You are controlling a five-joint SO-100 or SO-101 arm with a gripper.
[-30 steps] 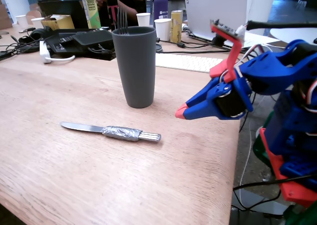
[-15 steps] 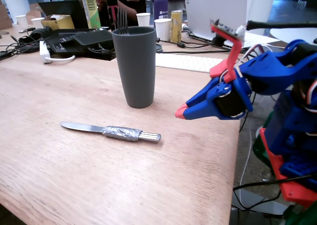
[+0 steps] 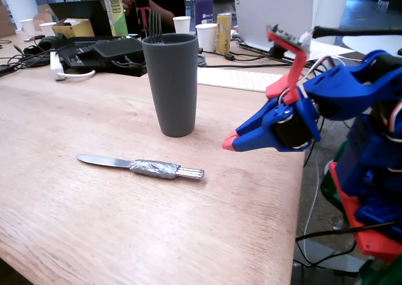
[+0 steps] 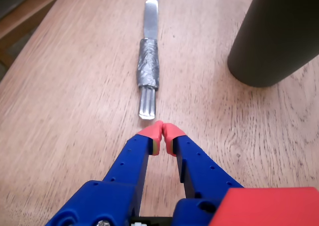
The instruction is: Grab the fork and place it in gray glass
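The fork stands inside the gray glass, only its tines showing above the rim. The glass stands upright on the wooden table; its lower part shows at the top right of the wrist view. My gripper is shut and empty, held above the table to the right of the glass. In the wrist view its red tips touch each other, just short of the handle end of the tape-wrapped knife.
The knife with gray tape on its handle lies flat in front of the glass, left of it in the wrist view. White paper cups, cans, a keyboard and black gear crowd the table's back. The table edge is at right.
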